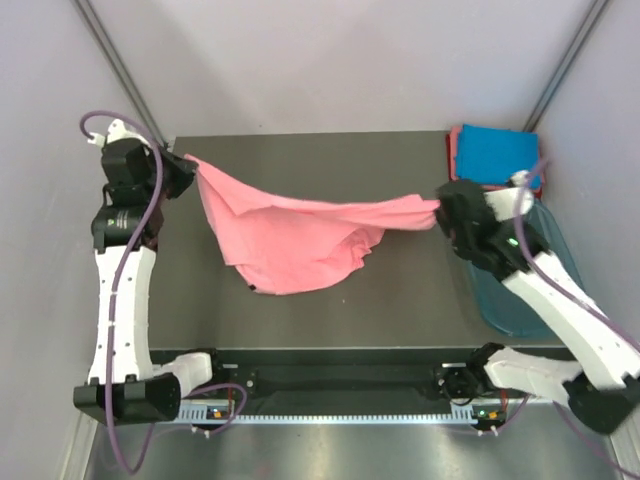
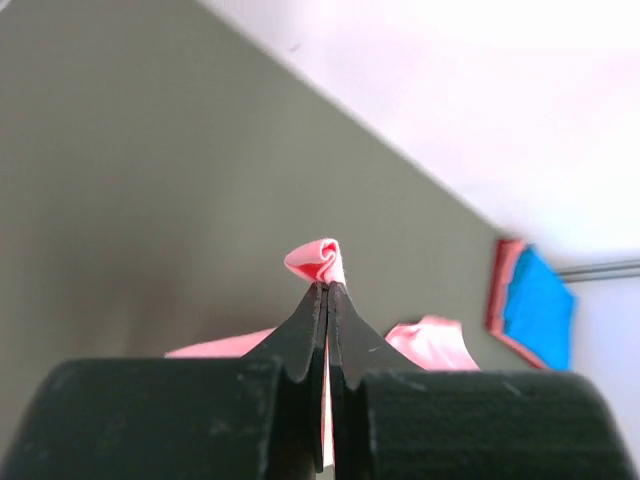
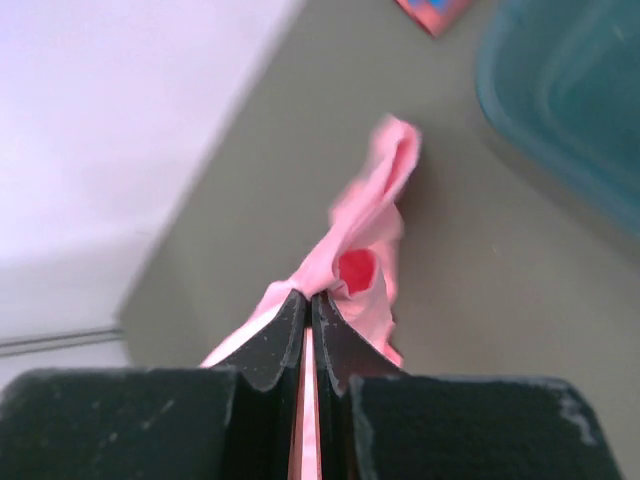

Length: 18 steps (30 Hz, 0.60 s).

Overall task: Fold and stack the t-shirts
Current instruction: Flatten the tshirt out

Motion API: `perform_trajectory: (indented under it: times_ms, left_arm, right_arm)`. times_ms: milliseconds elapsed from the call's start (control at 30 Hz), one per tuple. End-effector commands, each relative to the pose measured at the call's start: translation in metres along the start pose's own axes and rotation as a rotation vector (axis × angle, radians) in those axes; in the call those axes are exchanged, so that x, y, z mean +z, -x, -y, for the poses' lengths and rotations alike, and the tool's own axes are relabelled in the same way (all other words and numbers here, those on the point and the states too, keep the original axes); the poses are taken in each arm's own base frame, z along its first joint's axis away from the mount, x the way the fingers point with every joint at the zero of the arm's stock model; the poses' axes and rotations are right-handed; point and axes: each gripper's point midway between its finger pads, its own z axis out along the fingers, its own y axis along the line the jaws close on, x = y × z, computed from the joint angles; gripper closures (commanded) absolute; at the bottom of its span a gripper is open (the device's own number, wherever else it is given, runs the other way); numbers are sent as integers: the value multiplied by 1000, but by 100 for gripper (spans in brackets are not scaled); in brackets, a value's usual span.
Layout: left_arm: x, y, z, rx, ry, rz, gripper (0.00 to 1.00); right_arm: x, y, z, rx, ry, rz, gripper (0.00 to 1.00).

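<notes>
A salmon-pink t-shirt (image 1: 300, 235) hangs stretched between both arms over the middle of the dark table, its lower part sagging onto the surface. My left gripper (image 1: 190, 165) is shut on its left end; a small roll of the pink cloth (image 2: 318, 260) pokes out past the pinched tips. At the right, my right gripper (image 1: 440, 207) is shut on the other end, with pink cloth (image 3: 375, 230) bunched beyond the tips. Two folded t-shirts lie stacked at the back right corner, the bright blue one (image 1: 495, 153) on top of a reddish-pink one (image 1: 454, 150).
A translucent teal plastic tub (image 1: 510, 295) stands along the table's right edge, partly under my right arm, and shows in the right wrist view as the teal tub (image 3: 570, 90). Grey walls close the back and both sides.
</notes>
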Motion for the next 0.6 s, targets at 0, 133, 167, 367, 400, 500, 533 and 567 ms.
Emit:
perform_trajectory:
  times_ms: [0,133,167,367,400,500,533,567]
  left_arm:
    - [-40,27,39,-32,-126,63,100]
    - [-68,29,68,-51,-240,30,100]
    - [-74,29,74,-50,-268,16,100]
    - [-133,34,99,13,-361,7,100]
    - [-145,45,102,34,-360,54,100]
    - [-145,51,102,33,-343,78,100]
    - [-132,50,100,25,-330,56,100]
    - [-122,51,101,23,-330,50,100]
  right_arm:
    - [-50,91,-20,-154,194,261,100]
    - [-106,135,-52,-211,441,336,100]
    - [-117,136,-58,-229,491,321,100]
    - [-166,125,-70,-322,718,178,100]
    - [-174,126,-72,-307,759,175,100]
    - [-171,114,-83,-337,821,167,100]
    - [-169,114,-91,-341,831,180,100]
    - [-160,108,-103,-387,819,184,100]
